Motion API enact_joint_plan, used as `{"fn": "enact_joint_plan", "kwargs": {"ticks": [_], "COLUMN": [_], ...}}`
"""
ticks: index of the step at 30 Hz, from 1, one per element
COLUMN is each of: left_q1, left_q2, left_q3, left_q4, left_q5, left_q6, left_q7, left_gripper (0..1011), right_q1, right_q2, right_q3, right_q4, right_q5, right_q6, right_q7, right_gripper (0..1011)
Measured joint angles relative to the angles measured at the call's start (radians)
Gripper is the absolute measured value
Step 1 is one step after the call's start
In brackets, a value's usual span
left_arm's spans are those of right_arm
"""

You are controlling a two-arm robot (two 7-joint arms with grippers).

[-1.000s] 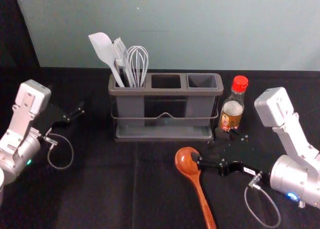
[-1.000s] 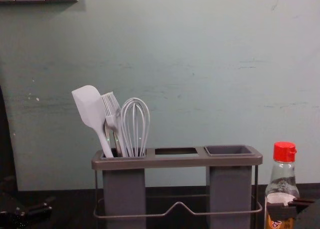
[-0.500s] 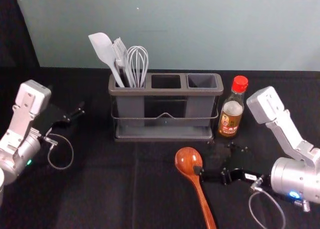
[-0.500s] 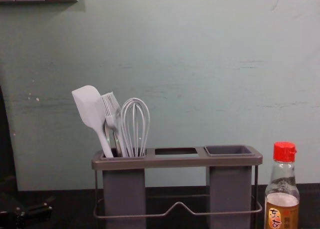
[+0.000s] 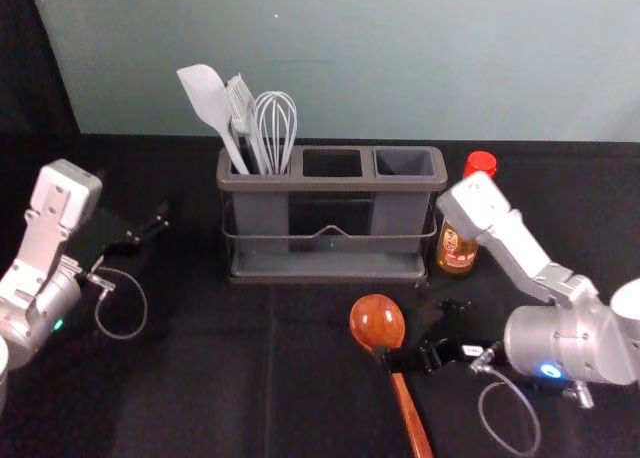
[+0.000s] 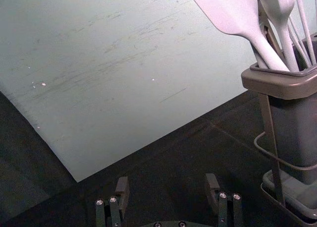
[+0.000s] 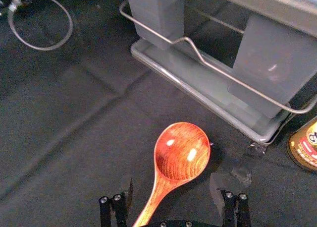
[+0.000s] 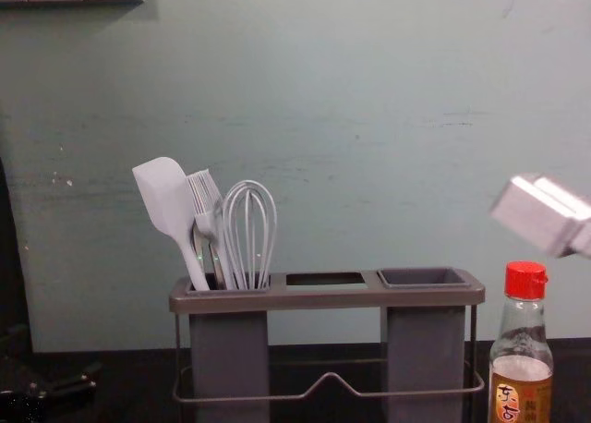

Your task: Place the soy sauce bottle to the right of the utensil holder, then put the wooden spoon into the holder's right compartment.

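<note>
1. Wooden spoon [image 5: 378, 323] is seen lying on the dark cloth [image 5: 210, 368], in front of the utensil holder [image 5: 330, 268], bowl end toward it; in the head view the handle is cut off by the lower edge, and its neck is partly covered by 1 dark finger.
2. The right gripper [image 5: 420, 332] is held low over the spoon. Its jaws are spread well apart in the right wrist view, with the handle between the 2 fingers and nothing gripped; whether the nearer finger is touched by the handle cannot be told.
3. The soy sauce bottle [image 5: 458, 254] is stood upright just beside the holder, on its right. Its neck and part of its body are hidden in the head view by the right arm [image 5: 515, 248]; its base is cut off in the chest view.
4. In the holder's left compartment a white spatula [image 5: 205, 96], a brush [image 8: 205, 194] and a whisk [image 5: 275, 120] are held, heads up; their lower ends are hidden by its walls. The other utensils among them are hard to make out.
5. The right compartment [image 5: 405, 162] is left uncovered at the top, its floor hidden.
6. The left gripper [image 5: 138, 206] is parked to the holder's left, its jaws set wide with nothing held between them.
</note>
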Motion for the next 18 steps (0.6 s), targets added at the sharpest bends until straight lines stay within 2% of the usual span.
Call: {"fn": "enact_joint_plan", "kwargs": {"ticks": [1, 5, 18], "left_q1": [0.0, 0.0, 0.0], "left_q2": [0.0, 0.0, 0.0], "left_q3": [0.0, 0.0, 0.0], "left_q4": [0.0, 0.0, 0.0], "left_q5": [0.0, 0.0, 0.0], "left_q6": [0.0, 0.0, 0.0], "left_q7": [0.0, 0.0, 0.0], "left_gripper": [1005, 1005, 1005], "right_q1": [0.018, 0.05, 0.094], "right_q2": [-0.01, -0.038, -0.105], "right_q3": [-0.016, -0.043, -0.075], "right_q4": [0.013, 0.045, 0.105], "right_q5": [-0.013, -0.041, -0.101], "right_q6": [0.012, 0.034, 0.068], "right_q7": [-0.005, -0.014, -0.036], "right_gripper": [1002, 1003, 1003]}}
